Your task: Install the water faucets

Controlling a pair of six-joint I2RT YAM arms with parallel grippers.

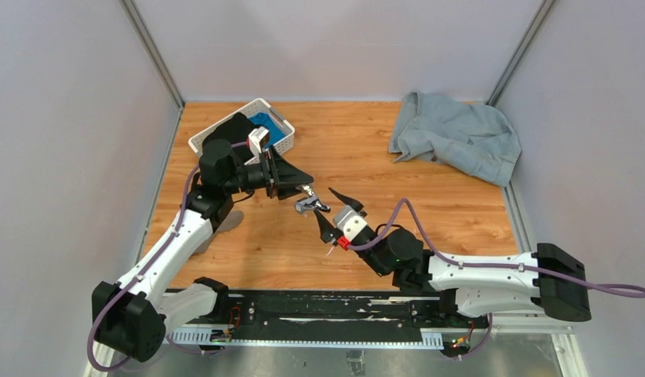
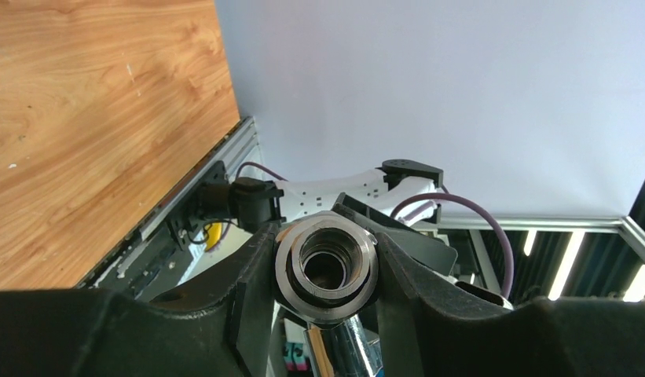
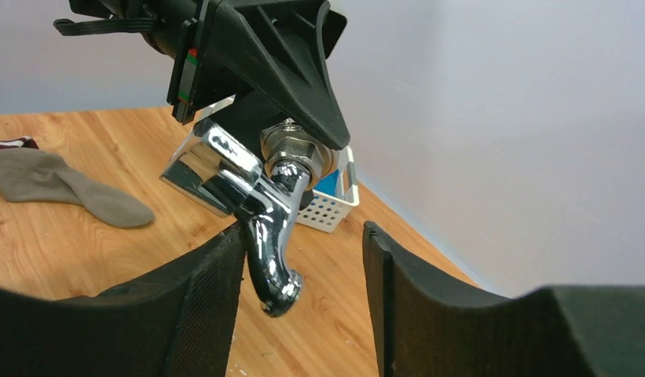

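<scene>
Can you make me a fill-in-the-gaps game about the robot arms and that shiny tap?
1. The left gripper holds the shiny silver metal faucet, and the right gripper holds ___.
2. The white plastic basket has something ___ inside it.
3. The crumpled pale-blue denim cloth lies on the wooden table, in its far ___ corner.
Missing words: nothing; blue; right.

2 robot arms: L arm [image 1: 170, 243], R arm [image 1: 476, 275]. 2 grippers: L gripper [image 1: 303, 188], R gripper [image 1: 324, 203]. 1 chrome tap [image 3: 260, 228] w/ 1 grey nut [image 2: 327, 297], mid-table. 1 white basket [image 1: 225, 120] far left, 1 blue item [image 1: 265, 123] inside. 1 denim shirt [image 1: 452, 133] far right. 1 sock [image 3: 75, 192], left.
</scene>
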